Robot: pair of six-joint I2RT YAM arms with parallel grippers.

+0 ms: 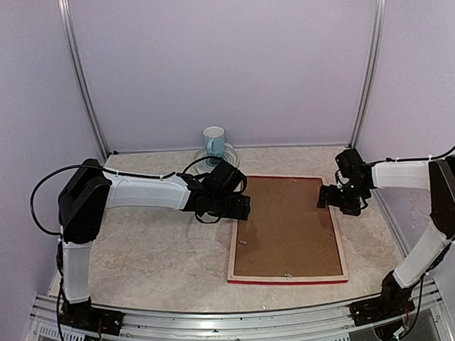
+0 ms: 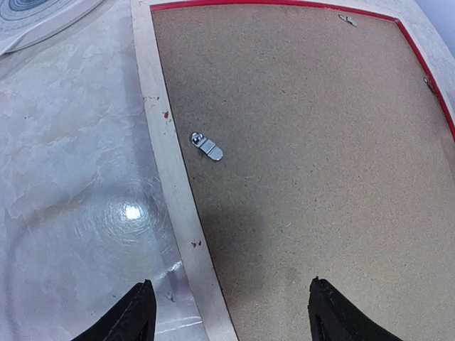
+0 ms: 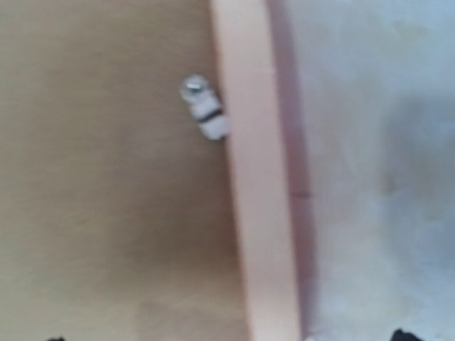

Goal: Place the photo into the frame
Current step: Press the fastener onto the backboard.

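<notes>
**Two arms hovering over a face-down frame, jaws released**

The large rectangular frame (image 1: 288, 279), w/ narrow red edges and a pale wood reverse, is lying face down on the marbled table (image 1: 156, 255). A plain brown backing board (image 1: 285, 224) is filling its opening. The left gripper (image 1: 236, 207) is hanging over the frame's L rim, fingers spread and gripping nothing. The right gripper (image 1: 327, 197) is hanging over the R rim, jaws wide apart and also empty. The cat photo is not showing in any view, so whether it is under the board can't be told.

The step looks like freeing the board. A small silver turn clip (image 2: 206, 147) is sitting near the L rim and another (image 3: 204, 108) is touching the R rim. Best approach, prob.: lower one fingertip beside a clip, swing it off the wood, and avoid pressing on the board. A white mug (image 1: 214, 139) is standing well behind.
</notes>
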